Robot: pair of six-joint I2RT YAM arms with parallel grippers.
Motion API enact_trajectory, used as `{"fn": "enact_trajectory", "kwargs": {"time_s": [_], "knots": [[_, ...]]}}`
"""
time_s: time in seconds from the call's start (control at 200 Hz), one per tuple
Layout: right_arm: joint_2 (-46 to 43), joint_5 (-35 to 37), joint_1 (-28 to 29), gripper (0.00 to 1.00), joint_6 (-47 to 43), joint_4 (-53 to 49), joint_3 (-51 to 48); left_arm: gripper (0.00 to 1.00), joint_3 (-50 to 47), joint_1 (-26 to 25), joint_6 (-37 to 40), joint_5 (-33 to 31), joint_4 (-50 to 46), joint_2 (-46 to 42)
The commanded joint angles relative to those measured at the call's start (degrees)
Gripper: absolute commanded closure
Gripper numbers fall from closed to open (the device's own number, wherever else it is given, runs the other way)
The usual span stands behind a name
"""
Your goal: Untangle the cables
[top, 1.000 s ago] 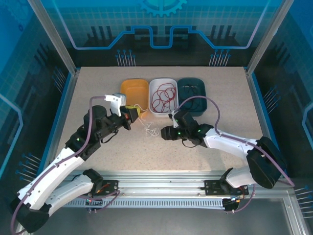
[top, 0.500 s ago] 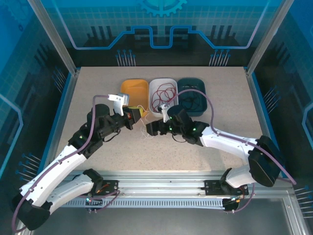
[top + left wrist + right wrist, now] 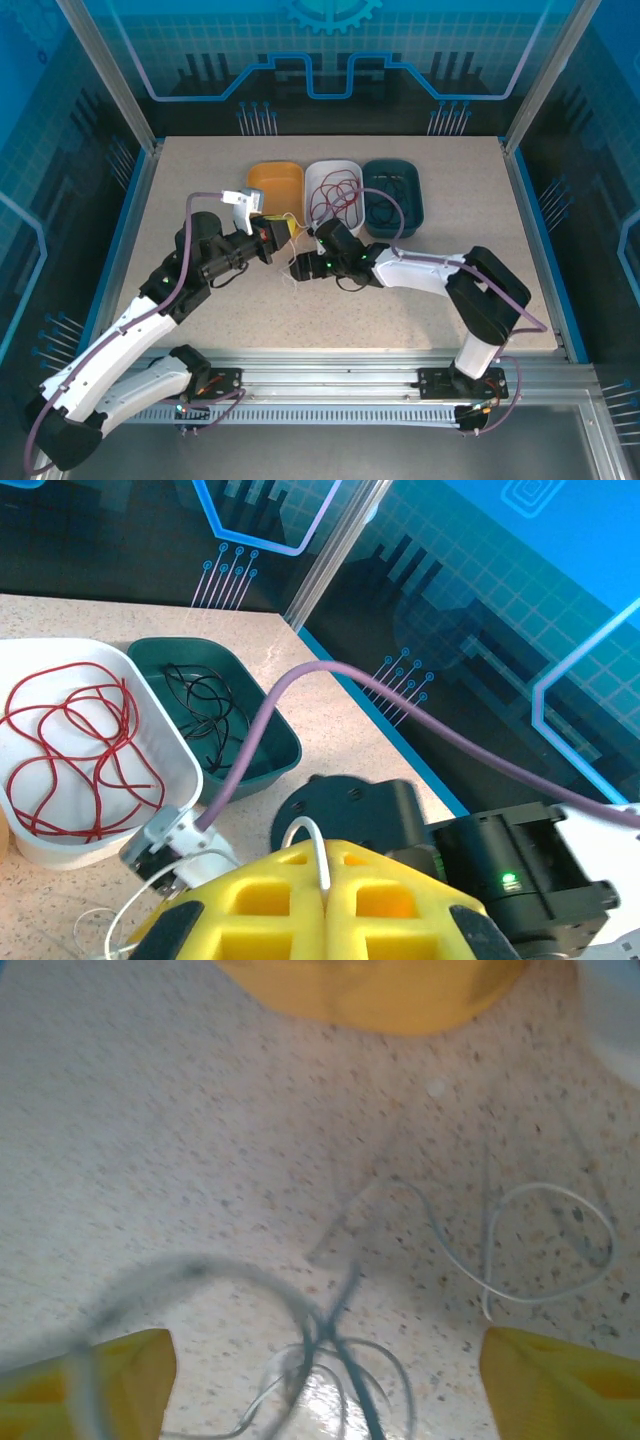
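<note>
Sorting is looking mostly done: the red cable is lying coiled in the white bin and the black cable in the green bin, while the yellow bin is looking empty. The pale cable is sprawling on the speckled desk, with the left hand pinching one loop and the right hand hanging spread over it. Blue patterned walls are glowing all around.
</note>
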Motion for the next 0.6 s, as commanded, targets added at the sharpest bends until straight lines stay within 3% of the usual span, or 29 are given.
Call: {"fn": "enact_trajectory", "kwargs": {"time_s": [0.0,0.065,0.13,0.595], "knots": [[1.92,2.25,0.31,0.38,2.36,-3.89,1.07,1.00,1.20,-0.30,-0.63,0.36,1.80,-0.40],[2.07,2.63,-0.49,0.54,3.41,-5.51,0.42,1.00,1.59,-0.35,0.04,-0.63,0.84,-1.05],[1.33,2.05,-1.43,0.62,4.04,-5.22,-1.45,1.00,2.06,-0.34,0.85,-2.23,-0.39,-2.01],[-8.64,5.33,-6.11,0.83,5.59,-10.07,-10.87,1.00,6.49,-0.26,5.42,-12.27,-6.80,-5.49]]}}
